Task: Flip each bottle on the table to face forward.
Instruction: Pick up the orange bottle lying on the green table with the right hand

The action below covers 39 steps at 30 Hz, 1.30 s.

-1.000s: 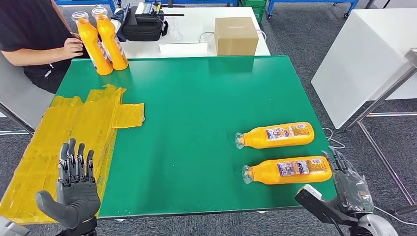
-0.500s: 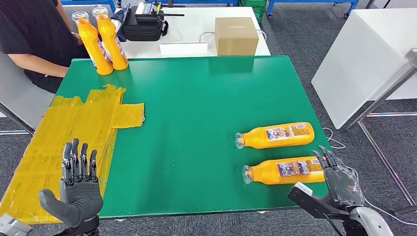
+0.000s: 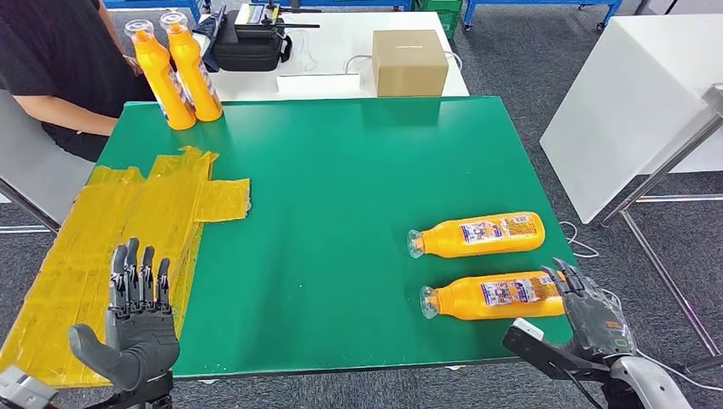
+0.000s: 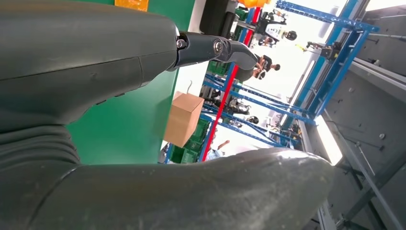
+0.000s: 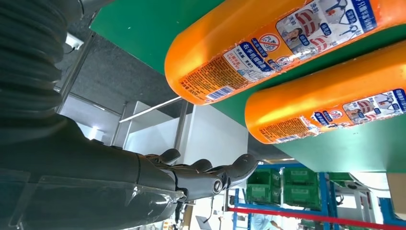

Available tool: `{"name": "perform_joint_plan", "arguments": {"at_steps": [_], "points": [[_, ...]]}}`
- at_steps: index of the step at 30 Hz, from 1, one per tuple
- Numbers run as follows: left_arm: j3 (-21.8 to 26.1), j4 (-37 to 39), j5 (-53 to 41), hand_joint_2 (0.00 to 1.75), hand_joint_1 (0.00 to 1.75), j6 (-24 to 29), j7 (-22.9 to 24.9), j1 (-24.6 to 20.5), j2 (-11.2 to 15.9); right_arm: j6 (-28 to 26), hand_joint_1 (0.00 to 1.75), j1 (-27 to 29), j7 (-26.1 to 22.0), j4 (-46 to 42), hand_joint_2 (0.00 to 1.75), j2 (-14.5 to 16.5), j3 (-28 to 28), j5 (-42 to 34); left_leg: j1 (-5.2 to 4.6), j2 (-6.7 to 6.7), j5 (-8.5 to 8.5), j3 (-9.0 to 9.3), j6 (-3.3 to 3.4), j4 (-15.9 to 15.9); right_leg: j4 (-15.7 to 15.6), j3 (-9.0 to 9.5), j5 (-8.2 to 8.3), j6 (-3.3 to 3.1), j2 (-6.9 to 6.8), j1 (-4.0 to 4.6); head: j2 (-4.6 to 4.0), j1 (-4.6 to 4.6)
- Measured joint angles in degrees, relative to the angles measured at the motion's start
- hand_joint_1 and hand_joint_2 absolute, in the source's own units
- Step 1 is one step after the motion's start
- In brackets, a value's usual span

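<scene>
Right hand point(image 3: 591, 322): fingers point(image 3: 563, 274) spread, holding nothing, tips just beside the base of the nearer orange plastic bottle point(image 3: 496, 296) lying on its side on the green bench point(image 3: 341, 179). A second orange plastic bottle point(image 3: 476, 234) lies beyond it, cap leftward. Left hand point(image 3: 135, 328): fingers straight, apart, empty, over yellow taped sheeting point(image 3: 136, 221). Two upright orange bottles point(image 3: 175, 72) stand at the far left corner beside a seated person point(image 3: 55, 64).

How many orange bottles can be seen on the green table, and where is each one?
4. Two stand upright at the far left corner: the left standing bottle and the right standing bottle. Two lie on their sides near the right edge: the farther lying bottle and the nearer lying bottle.
</scene>
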Motion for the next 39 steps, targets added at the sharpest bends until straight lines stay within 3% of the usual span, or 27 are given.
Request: {"name": "perform_joint_plan", "arguments": {"at_steps": [21,31,39], "points": [[-0.1,1.1,1.6,0.0,0.0,0.8,0.8,-1.6,0.0,7.4,0.0,-7.2,1.0,5.5,1.75,-4.3,1.9,-1.3,0.0,0.04,0.01,0.0,0.0,0.0,0.0,0.0,0.02,0.01,0.01,0.0,0.0,-0.01],[-0.4,1.9,2.7,0.0,0.0,1.1,1.1,-2.5,0.1,9.6,0.0,-15.0,0.2,13.1,1.75,-4.2,6.2,-0.2,0.0,0.02,0.07,-0.01,0.04,0.0,0.0,0.03,0.05,0.06,0.01,0.0,0.0,-0.01],[-0.6,2.4,3.5,0.0,0.0,1.8,1.6,-3.4,0.5,10.9,0.0,-22.4,-0.4,20.6,1.75,-2.3,12.7,0.9,0.0,0.01,0.09,0.01,0.03,0.0,0.0,0.04,0.06,0.06,0.0,0.0,0.0,-0.01]]}}
